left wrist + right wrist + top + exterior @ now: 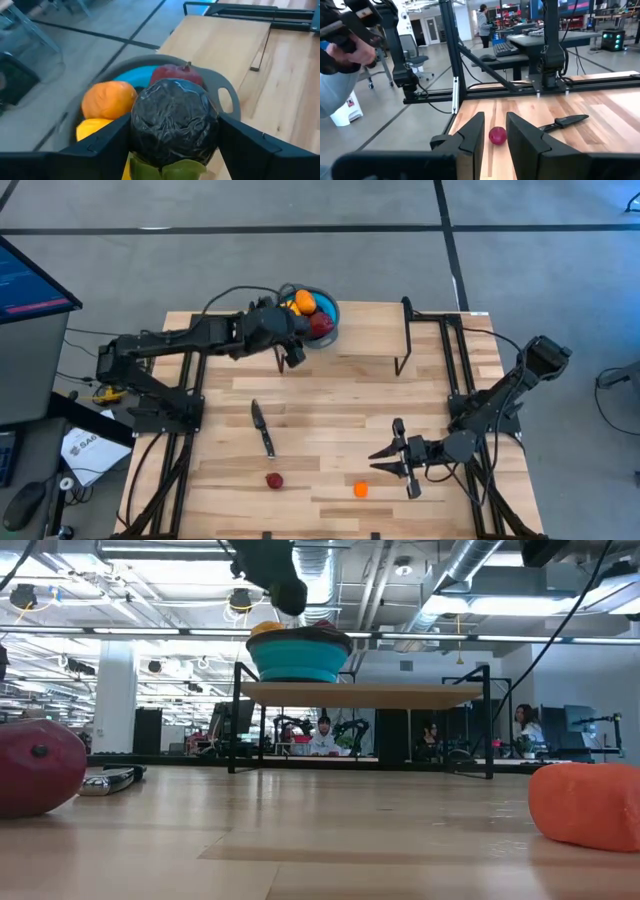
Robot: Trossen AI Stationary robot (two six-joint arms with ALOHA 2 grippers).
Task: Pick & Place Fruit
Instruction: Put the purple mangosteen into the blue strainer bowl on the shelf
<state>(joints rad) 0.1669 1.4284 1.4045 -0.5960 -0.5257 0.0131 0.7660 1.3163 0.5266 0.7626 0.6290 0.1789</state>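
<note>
1. A crinkled black toy fruit (174, 120) is clamped in the left end effector (172, 142) over the fruit-filled blue bowl (326, 330).
2. A dark red fruit (274, 480) and an orange fruit (361, 490) are left on the wooden worktop (330, 395).
3. The right end effector (400, 463) is held apart, empty, near them.

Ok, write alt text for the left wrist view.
The left gripper holds a black wrinkled fruit between its fingers, just above a blue bowl. The bowl already holds an orange fruit, a yellow fruit and a red fruit.
</note>
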